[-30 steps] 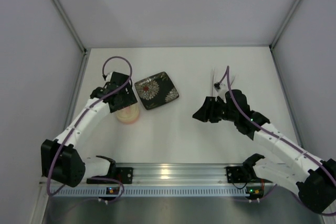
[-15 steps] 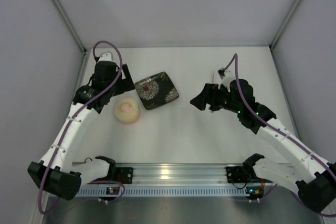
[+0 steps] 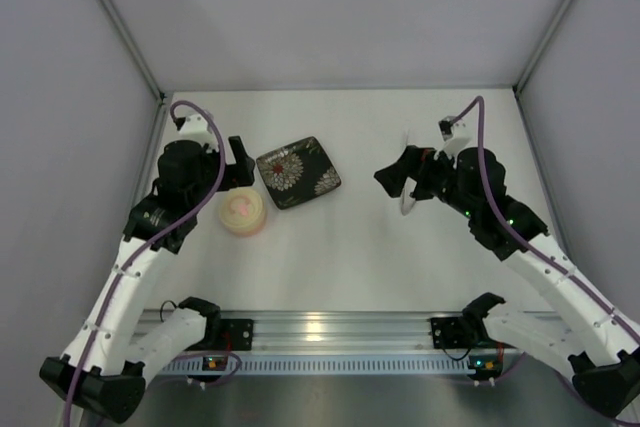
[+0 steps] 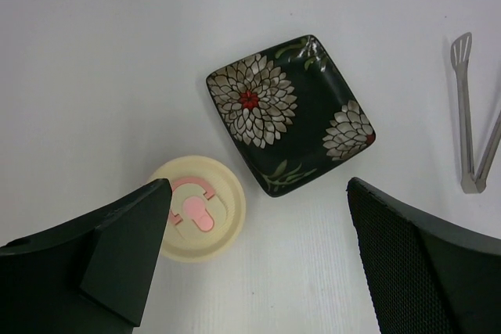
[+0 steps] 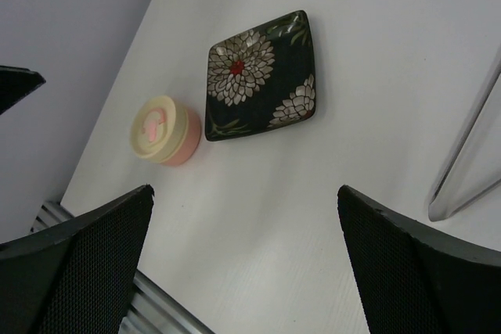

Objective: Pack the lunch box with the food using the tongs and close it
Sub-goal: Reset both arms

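the lunch box [image 4: 200, 209], small and round, stands on the white bench [image 3: 330, 257] with its cream lid on and a pink tab at the lid's centre, just beside the near-left corner of the dark floral plate [image 4: 290, 119]. no food is in view; the plate shows only its pattern, so the pieces are judged to be inside the box and the packing looks done. the box looks light, stiff and smooth, likely to slide if nudged; it is best taken by its side wall under the lid's rim, with care not to pop the lid. the tongs [image 4: 465, 115] lie flat on the bench, well apart to the plate's right, their narrow v closed toward the near edge; thin, springy and probably slippery, they are best pinched across both arms about midway. the left gripper [image 3: 238, 162] hangs above the box and plate, fingers spread wide and holding nothing. the right gripper [image 3: 395, 175] hovers by the tongs, likewise spread and empty.
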Controlling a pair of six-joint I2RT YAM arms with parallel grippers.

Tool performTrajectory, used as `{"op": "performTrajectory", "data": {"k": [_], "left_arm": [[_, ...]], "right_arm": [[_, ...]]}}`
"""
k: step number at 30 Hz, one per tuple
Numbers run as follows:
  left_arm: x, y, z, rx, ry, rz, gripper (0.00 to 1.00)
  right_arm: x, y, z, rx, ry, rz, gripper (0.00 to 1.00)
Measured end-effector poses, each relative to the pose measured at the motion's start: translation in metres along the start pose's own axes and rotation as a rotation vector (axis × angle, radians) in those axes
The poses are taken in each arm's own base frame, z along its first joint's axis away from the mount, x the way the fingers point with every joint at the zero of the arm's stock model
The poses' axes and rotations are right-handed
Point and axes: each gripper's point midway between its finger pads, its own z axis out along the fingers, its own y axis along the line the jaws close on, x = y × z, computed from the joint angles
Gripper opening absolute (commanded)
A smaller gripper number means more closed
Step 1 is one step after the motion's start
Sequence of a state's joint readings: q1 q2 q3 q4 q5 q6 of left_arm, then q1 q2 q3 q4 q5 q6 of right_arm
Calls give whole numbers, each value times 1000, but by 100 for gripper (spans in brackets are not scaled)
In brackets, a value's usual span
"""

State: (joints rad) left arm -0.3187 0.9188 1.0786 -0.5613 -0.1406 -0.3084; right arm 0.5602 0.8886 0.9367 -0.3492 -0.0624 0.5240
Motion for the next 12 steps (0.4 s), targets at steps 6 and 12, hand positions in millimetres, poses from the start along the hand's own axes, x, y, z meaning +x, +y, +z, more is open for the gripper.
{"op": "performTrajectory", "data": {"k": [6,12], "left_arm": [[16,4,0,10,10,19,99],[12,3,-2,18,-12,21,99]], "right_arm": [[-7,-2,-8,18,-34,-1,100],[-6,-4,-8,29,-34,0,100]]}}
